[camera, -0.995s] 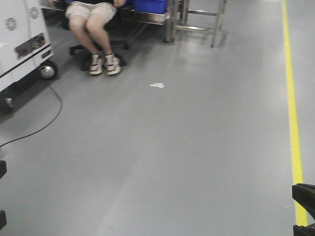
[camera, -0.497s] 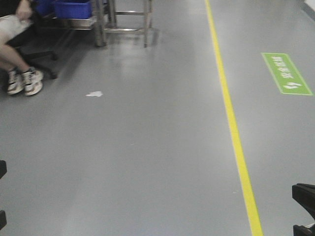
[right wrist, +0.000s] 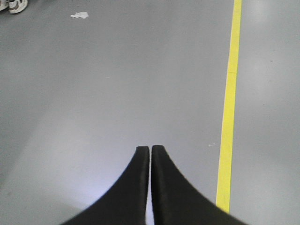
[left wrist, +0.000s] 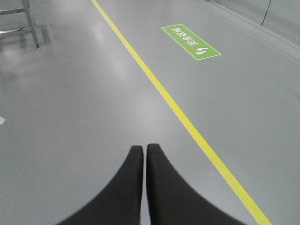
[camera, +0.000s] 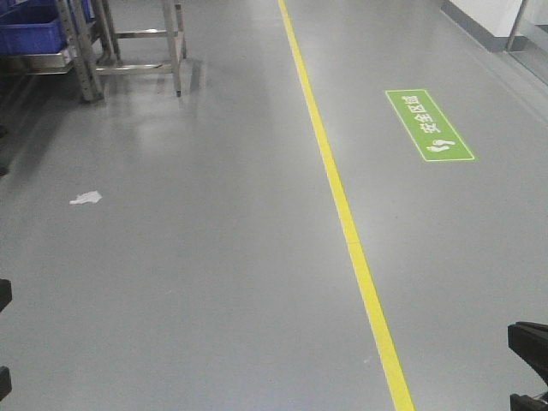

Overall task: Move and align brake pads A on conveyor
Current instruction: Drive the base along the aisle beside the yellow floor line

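- Sight of the brake pads A and of the conveyor is given by none of the three views, so their place cannot be told.
- The left gripper (left wrist: 143, 149) is shown clenched in its wrist view: the two black fingers are pressed tip to tip with only a hairline seam between them, and nothing is grasped.
- It is held above the grey floor (left wrist: 70, 103), well left of the yellow line (left wrist: 173, 108).
- The right gripper (right wrist: 150, 149) is likewise clenched on nothing, its fingers closed together. It is held near the right edge of the front view.
- A green floor sign (camera: 428, 125) with white markings is laid to the right of the yellow line, apart from it.
- A steel frame (camera: 128, 51) on thin legs is set well to the left of the yellow line. Blue bins (camera: 30, 30) are seen on its side away from the line.
- A white scrap (camera: 85, 199) is seen lying flat on the floor, well left of the yellow line.
- A pale shoe (right wrist: 14, 4) is caught at the top corner of the right wrist view, farther from the yellow line than the scrap.
- A black robot part (camera: 531, 342) is cut off at the lower edge of the front view, right of the yellow line; too little is shown to tell more.
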You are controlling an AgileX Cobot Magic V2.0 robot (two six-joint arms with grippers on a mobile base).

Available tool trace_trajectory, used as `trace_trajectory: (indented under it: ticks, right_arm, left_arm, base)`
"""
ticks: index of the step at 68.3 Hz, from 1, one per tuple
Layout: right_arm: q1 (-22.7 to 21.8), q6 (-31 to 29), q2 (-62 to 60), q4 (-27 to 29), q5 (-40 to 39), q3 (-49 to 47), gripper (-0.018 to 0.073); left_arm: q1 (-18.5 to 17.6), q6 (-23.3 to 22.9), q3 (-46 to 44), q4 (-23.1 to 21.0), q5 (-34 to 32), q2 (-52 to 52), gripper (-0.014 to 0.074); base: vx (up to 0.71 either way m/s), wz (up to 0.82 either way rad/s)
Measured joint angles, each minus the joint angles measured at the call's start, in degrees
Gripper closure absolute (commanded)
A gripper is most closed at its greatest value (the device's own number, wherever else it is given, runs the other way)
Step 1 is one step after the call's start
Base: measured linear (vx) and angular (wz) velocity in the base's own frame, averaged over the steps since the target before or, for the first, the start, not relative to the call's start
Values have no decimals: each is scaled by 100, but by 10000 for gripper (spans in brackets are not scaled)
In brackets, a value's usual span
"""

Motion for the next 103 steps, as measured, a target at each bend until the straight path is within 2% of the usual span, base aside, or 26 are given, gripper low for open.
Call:
trace_trajectory:
  ticks: [103]
  right_arm:
    - [0,-19,0,0,348,0,568]
  left_arm:
    - [0,0,0,0,0,0,603]
  base:
    - [51,-7]
